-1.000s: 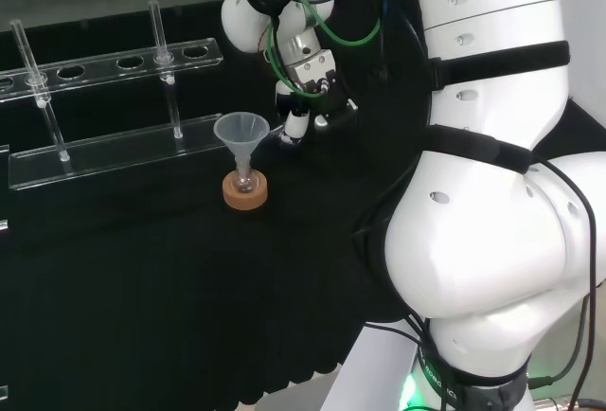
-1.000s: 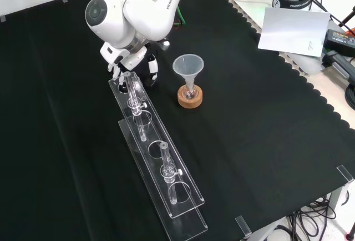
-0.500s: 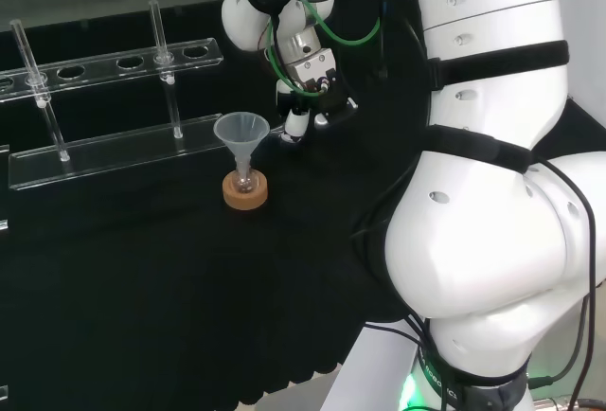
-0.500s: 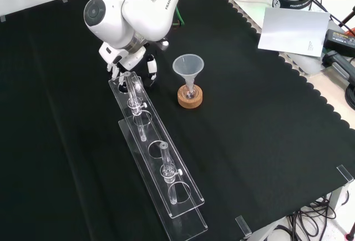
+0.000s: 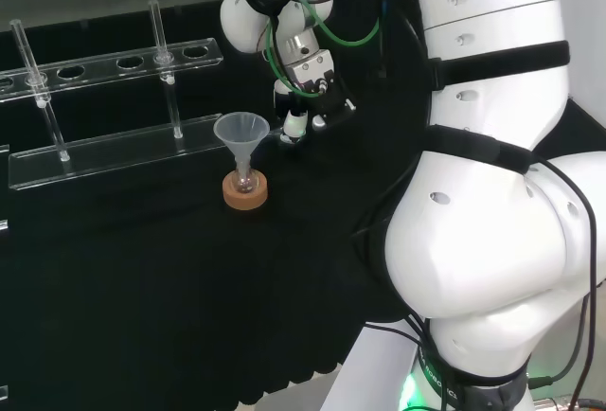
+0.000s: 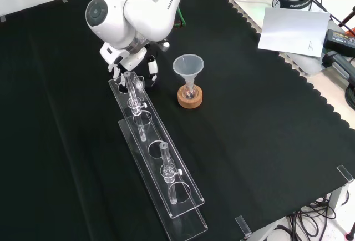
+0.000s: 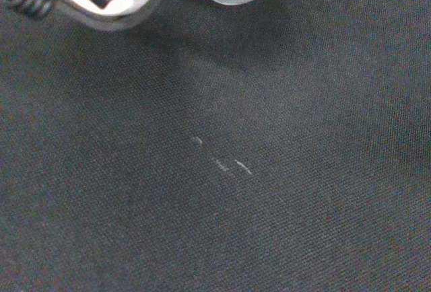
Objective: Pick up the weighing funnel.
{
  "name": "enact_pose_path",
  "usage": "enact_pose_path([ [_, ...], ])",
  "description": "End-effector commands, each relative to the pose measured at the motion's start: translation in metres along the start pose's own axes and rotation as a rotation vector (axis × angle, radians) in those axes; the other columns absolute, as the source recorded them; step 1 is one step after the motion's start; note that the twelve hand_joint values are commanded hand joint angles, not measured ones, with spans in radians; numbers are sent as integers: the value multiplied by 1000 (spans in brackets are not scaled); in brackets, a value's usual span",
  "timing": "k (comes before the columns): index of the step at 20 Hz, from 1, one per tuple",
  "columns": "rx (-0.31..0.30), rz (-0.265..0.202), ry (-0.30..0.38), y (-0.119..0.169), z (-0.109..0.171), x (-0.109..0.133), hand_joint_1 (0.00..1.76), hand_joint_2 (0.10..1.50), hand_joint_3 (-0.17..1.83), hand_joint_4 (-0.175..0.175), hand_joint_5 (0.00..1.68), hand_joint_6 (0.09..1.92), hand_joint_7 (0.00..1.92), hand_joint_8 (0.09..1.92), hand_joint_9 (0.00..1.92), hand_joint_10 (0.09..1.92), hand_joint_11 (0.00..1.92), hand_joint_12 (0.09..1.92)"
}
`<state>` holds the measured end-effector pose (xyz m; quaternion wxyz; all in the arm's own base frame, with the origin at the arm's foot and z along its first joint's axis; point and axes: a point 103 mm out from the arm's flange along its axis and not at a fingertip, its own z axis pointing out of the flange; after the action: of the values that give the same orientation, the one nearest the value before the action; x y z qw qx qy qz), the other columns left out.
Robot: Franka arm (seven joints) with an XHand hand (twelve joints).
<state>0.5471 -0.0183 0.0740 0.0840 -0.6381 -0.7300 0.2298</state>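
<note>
The hand point(image 5: 312, 103) is hovering low over the cloth point(image 5: 142, 269), just right of the funnel point(image 5: 240, 134) in the head view, and I cannot tell whether it is open or closed. It is reaching toward faint glints beneath the palm, probably the weighing funnel point(image 7: 222, 164) lying on the cloth. The next move is closing around it.

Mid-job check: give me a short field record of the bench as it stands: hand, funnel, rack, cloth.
hand: down near the cloth, just right of the funnel in the head view; by the rack's far end in the front view
funnel: upright, mouth up, stem in the small flask
stand: cork ring under the flask
rack: clear test tube rack, two tubes standing in it
cloth: black; faint glints in the wrist view, cannot tell what they are
</note>
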Motion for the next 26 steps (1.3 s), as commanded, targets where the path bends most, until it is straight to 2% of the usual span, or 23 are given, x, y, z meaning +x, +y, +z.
enact_pose_path([
  [1, -56, 28, 44, -9, -15, -10, 1084, 689, 702, 175, 1141, 918, 656, 623, 960, 422, 719, 1172],
  [5, -36, 41, 57, -14, -23, -17, 1086, 683, 722, 175, 1136, 941, 672, 629, 1052, 375, 822, 1092],
  [11, 1, 55, 53, -25, -31, -33, 1088, 686, 710, 175, 1141, 928, 683, 635, 1079, 340, 855, 1066],
  [21, 2, 122, -13, -57, -64, -51, 1089, 689, 697, 175, 1146, 913, 676, 634, 1065, 316, 853, 1058],
  [26, 15, 153, -52, -73, -80, -48, 1089, 691, 694, 175, 1147, 911, 676, 635, 1059, 310, 847, 1057],
])
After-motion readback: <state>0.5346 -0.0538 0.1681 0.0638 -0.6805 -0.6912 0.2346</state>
